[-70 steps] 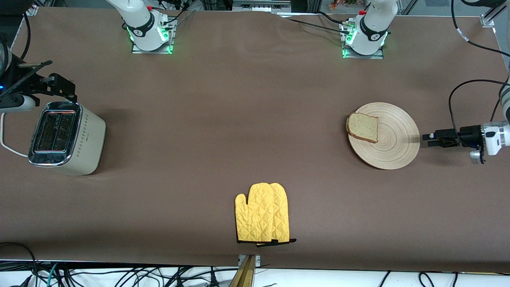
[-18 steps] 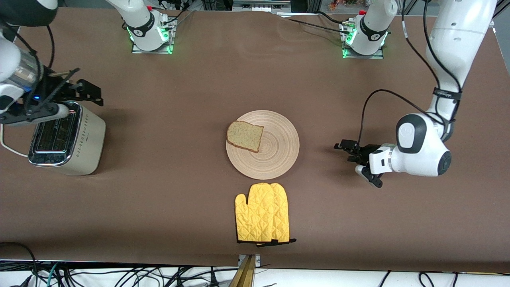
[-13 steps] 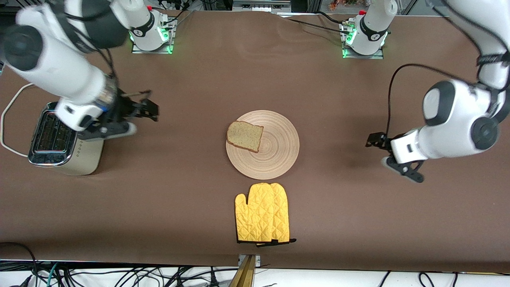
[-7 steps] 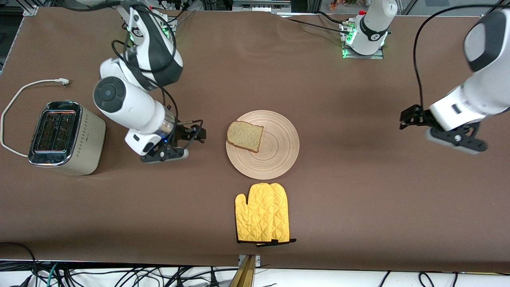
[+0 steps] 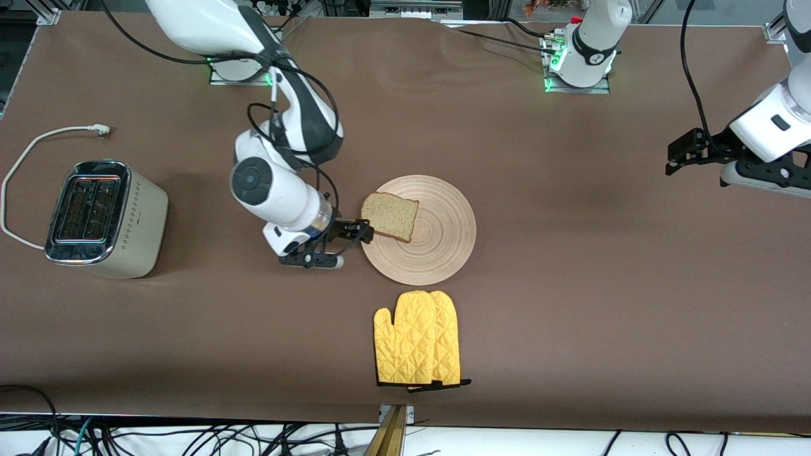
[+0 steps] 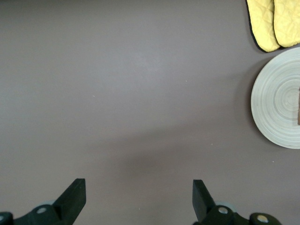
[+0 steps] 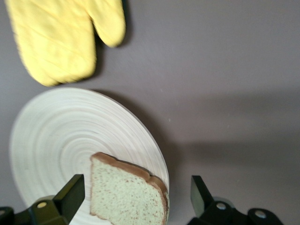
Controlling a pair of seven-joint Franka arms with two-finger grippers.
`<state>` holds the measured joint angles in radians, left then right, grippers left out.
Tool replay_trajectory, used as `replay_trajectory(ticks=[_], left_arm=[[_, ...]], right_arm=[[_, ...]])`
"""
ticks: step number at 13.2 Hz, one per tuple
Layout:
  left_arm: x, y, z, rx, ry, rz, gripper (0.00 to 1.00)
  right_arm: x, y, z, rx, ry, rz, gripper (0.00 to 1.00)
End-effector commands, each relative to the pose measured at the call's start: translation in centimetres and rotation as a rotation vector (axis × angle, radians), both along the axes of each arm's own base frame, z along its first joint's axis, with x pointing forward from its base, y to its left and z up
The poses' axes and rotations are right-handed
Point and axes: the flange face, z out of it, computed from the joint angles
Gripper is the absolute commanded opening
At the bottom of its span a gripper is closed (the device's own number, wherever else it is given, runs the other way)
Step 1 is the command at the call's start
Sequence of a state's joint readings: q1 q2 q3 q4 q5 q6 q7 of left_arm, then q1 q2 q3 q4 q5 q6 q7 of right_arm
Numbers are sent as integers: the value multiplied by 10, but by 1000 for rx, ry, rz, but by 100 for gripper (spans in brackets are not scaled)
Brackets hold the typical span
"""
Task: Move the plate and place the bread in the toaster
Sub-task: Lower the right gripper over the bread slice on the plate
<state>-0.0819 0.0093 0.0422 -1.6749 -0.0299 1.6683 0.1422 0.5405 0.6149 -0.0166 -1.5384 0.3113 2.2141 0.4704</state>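
Note:
The pale wood plate (image 5: 437,237) lies mid-table, with the slice of bread (image 5: 390,216) on its edge toward the right arm's end. My right gripper (image 5: 361,233) is open, well above the plate's edge, its jaws not yet around the bread. In the right wrist view the bread (image 7: 126,194) lies on the plate (image 7: 61,136) between my open fingers. The cream toaster (image 5: 104,218) stands at the right arm's end, both slots empty. My left gripper (image 5: 681,155) is open and empty, raised over the left arm's end; its wrist view shows the plate (image 6: 276,105).
A yellow oven mitt (image 5: 417,339) lies nearer the front camera than the plate, also seen in the right wrist view (image 7: 58,37) and the left wrist view (image 6: 274,23). The toaster's white cord (image 5: 38,142) loops on the table beside it.
The plate with the bread moved from the left arm's end to mid-table. My left arm then let go and rose away. My right arm swung from the toaster to the bread.

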Motion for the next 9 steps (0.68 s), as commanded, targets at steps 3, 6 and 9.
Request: replay_trajectory(ticks=[3, 6, 9], left_arm=[[-4, 3, 5, 33, 9, 12, 100], [-4, 4, 5, 33, 14, 15, 100], [-4, 4, 5, 33, 14, 15, 100]], right_arm=[[-26, -18, -41, -45, 96, -49, 100], [-39, -20, -56, -74, 155, -162, 100], [-48, -16, -58, -68, 168, -163, 100]])
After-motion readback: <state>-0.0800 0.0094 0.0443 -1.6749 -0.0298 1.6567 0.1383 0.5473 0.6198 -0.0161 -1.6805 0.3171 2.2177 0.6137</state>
